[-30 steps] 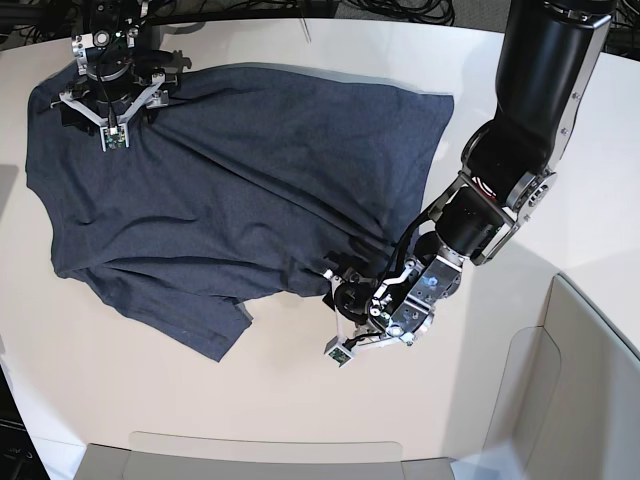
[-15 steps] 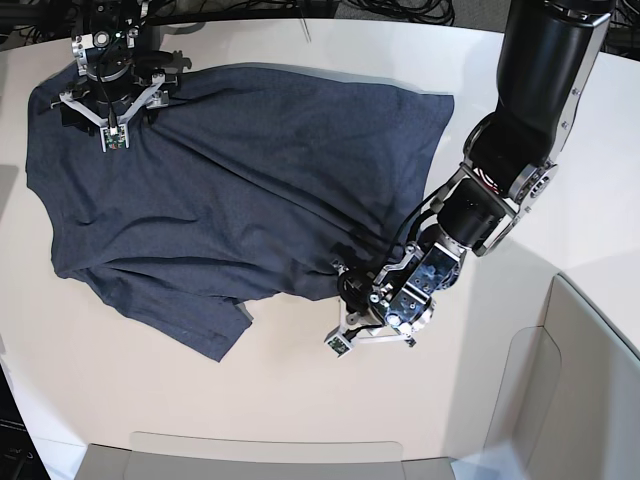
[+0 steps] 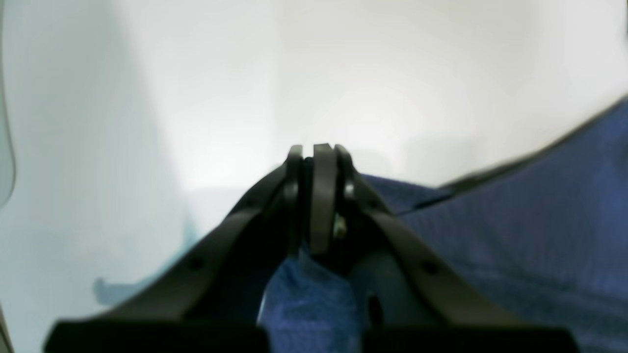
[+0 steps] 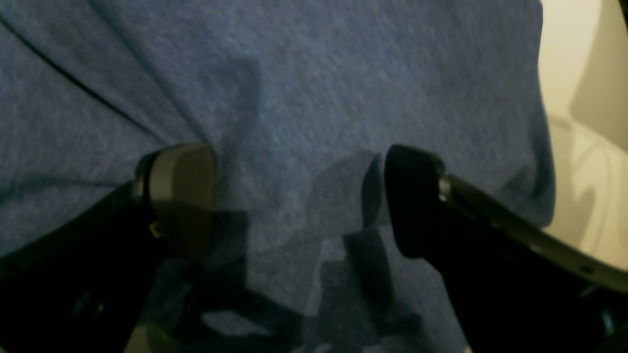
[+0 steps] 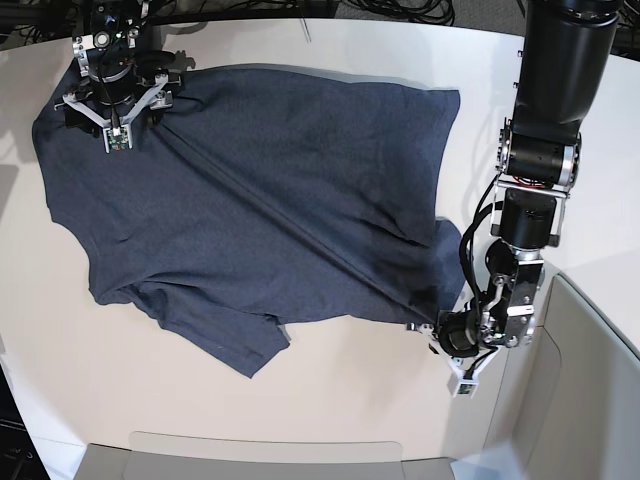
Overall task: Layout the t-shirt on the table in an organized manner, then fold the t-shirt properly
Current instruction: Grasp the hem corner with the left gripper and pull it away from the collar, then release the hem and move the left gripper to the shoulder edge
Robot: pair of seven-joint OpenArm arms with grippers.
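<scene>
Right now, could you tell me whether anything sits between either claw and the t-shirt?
Nothing visible does. The left claw is shut on the t-shirt at its near corner, with cloth pinched between its fingers in the left wrist view. The right claw hangs open directly over the far end of the shirt on the table.

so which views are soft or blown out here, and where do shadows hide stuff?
Left wrist: the table glares to near white, and the shut left pincer and pinched t-shirt are blurred. Right wrist: dim and soft, the open right pincer casts shadows on the cloth. Base: sharp and evenly lit, with only mild shadow under the left arm.
</scene>
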